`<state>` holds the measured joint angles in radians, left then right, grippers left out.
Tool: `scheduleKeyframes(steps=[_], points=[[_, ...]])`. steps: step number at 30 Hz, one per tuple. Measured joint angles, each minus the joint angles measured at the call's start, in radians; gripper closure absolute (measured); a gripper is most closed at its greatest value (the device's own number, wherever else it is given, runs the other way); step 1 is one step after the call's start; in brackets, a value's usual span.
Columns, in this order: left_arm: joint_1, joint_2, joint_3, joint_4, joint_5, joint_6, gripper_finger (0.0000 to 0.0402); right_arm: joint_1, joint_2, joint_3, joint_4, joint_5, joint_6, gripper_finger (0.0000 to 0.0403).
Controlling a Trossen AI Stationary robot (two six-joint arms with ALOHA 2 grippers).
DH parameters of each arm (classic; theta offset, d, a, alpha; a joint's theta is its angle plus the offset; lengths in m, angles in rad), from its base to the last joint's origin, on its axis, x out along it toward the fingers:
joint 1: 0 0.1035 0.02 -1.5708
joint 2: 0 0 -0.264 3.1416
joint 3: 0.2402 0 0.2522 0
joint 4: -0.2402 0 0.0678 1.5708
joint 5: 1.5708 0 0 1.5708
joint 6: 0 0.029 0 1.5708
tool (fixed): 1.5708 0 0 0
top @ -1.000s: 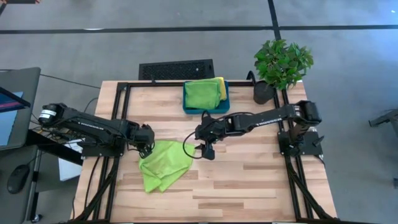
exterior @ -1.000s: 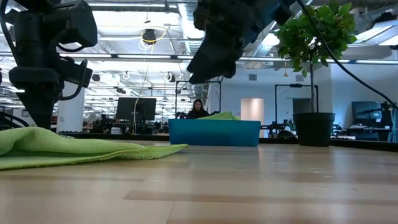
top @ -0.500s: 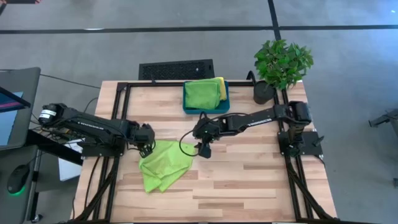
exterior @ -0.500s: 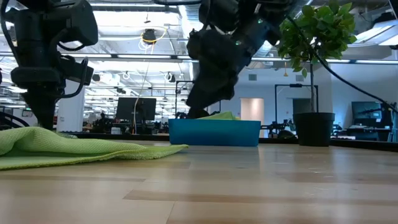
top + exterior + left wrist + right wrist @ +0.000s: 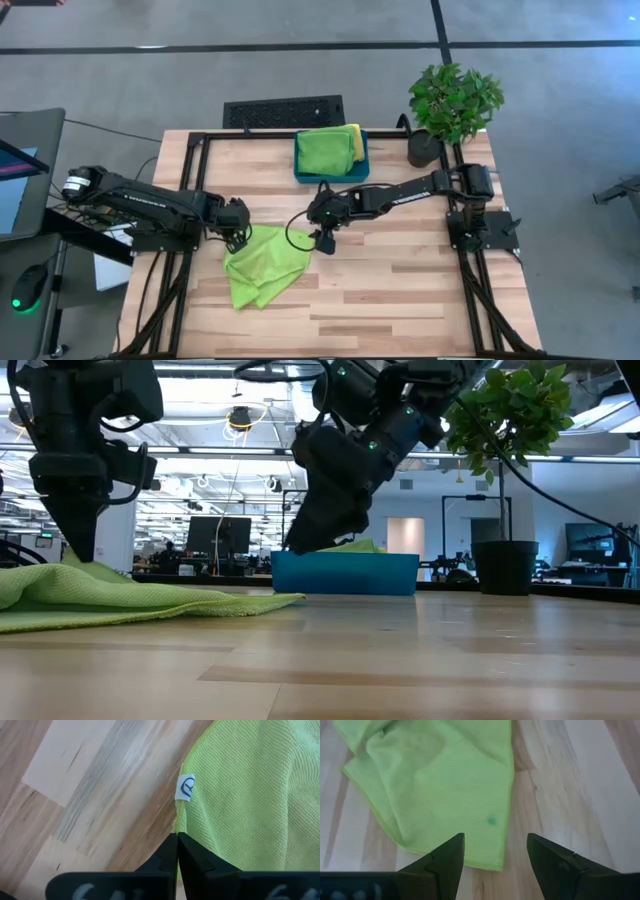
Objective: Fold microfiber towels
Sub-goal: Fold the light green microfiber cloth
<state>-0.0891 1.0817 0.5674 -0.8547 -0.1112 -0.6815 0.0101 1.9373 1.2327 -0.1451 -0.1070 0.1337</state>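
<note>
A lime green microfiber towel lies crumpled on the wooden table, left of centre. My left gripper points down at its far left edge and is shut on it. My right gripper hangs open above the towel's right corner, which shows between the fingers without touching them. At the far edge stands a teal bin, and in it lie another green towel and a yellow one. My left gripper pinches the towel's edge between its two fingers, a little way from the white tag. The fingers come from above, pointing steeply down. One layer or several, I cannot tell. The towel's edge is drawn up off the table into a small peak at the fingers.
A potted plant stands at the table's far right corner. Black frame rails run along the left and right sides. Bare wood shows on the near and right parts of the table.
My right gripper has come down and toward the table's left, closer to the green towel's right corner, still open. The rest of the towel lies as it did.
</note>
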Motion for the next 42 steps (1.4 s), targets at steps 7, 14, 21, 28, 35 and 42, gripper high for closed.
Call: scheduleKeyframes(steps=[7, 14, 21, 28, 35, 42], points=[[0.000, 0.000, 0.000, 0.000, 0.035, 0.019, 0.0375, 0.000, 0.000, 0.000, 0.003, 0.000, -0.011, 0.0163], [0.000, 0.000, 0.000, -0.003, 0.053, 0.069, 0.0306, 0.000, 0.000, 0.000, 0.003, 0.000, -0.011, 0.0163], [0.000, 0.000, -0.001, -0.052, -0.048, 0.128, 0.0270, 0.002, -0.001, 0.000, 0.004, 0.000, -0.011, 0.0163], [0.000, 0.000, -0.078, -0.029, 0.010, 0.095, 0.0269, 0.002, -0.002, 0.000, 0.004, 0.000, -0.011, 0.0163], [0.000, 0.000, -0.079, -0.022, 0.025, 0.119, 0.0270, 0.001, -0.002, 0.000, 0.004, 0.000, -0.011, 0.0163], [0.000, 0.000, -0.087, 0.001, -0.001, 0.147, 0.0270, 0.001, -0.002, 0.000, 0.008, 0.000, -0.011, 0.0163]])
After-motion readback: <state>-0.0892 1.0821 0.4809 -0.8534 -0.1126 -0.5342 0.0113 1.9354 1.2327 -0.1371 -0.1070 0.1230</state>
